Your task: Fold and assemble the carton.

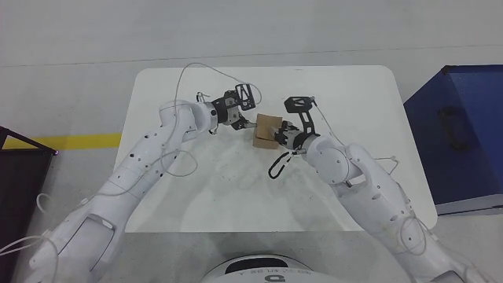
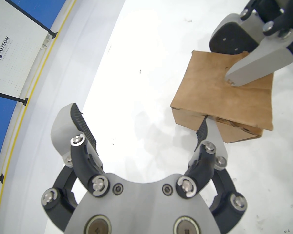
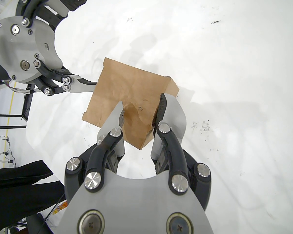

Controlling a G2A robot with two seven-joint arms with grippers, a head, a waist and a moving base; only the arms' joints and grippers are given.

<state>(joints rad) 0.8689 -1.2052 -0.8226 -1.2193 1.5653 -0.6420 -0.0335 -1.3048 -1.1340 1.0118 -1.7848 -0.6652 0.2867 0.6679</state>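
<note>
A: Our right gripper [image 3: 141, 104] is pinching a corner panel of the brown carton [image 3: 131, 83], with a finger pressed on each face (the cardboard is creased between them).

B: We'd guess that grip anchors the carton so the other claw can work a fold.

A: Likely. Our left gripper [image 2: 139, 115] is spread wide at the carton's left. One fingertip [image 2: 211, 133] touches the edge where two layers meet, and the other finger is well apart from it.

B: Placed to pry or push a flap, we'd say. Where does the carton sit?

A: Near the middle of the white table [image 1: 346, 94], between the two claws.

B: What escapes us?

A: That fingertip's end slips behind the top panel and the underside is hidden. We cannot tell which flaps are tucked.
</note>
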